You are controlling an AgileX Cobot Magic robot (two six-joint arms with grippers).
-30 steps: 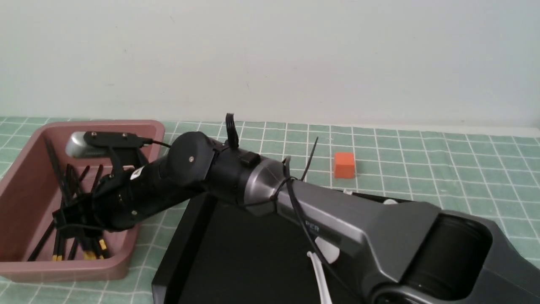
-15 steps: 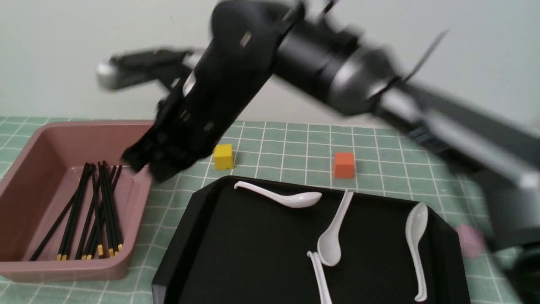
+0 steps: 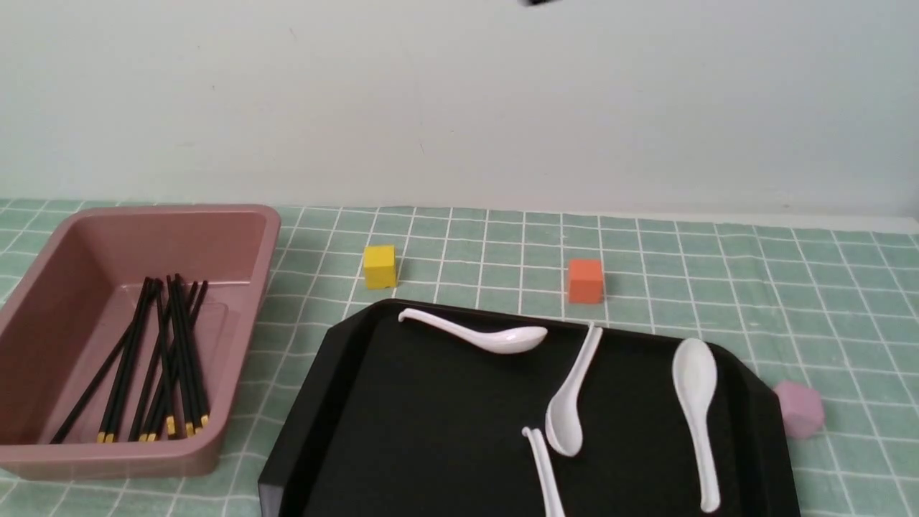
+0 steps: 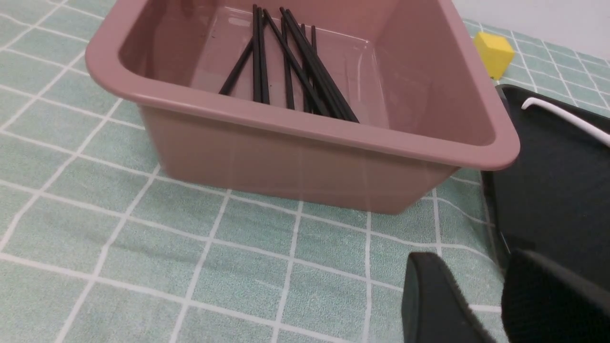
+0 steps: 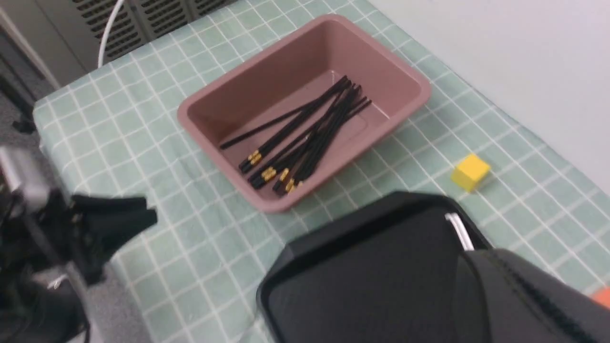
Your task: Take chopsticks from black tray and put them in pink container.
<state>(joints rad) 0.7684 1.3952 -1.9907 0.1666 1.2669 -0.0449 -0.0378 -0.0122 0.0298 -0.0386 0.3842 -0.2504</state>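
Chopsticks, long thin black sticks with gold bands near their ends, lie in a pile in the deep dusty-pink plastic container at the left of the front view. They cross over each other, so I can't count them for sure. The container's left side is cut off. In the left wrist view, its wall hides the ends with gold bands.

The big flat black tray is at the bottom middle, and its near edge is cut off. It holds four shiny white soup spoons. One spoon pokes in from the bottom edge, so only its handle shows.

Three little blocks sit on the desk, which has a green cloth with white lines: one yellow cube, one orange cube and one pale-pink cube by the tray's right side.

The left tool is open, with a gap between its blurry tips. The right tool is closed, with nothing in it.

Half a second ago, a big blurry arm crossed the front view. Now just a dark blurry bit peeks in at the top. The spoon on the right has turned a little, and the chopsticks look the same.
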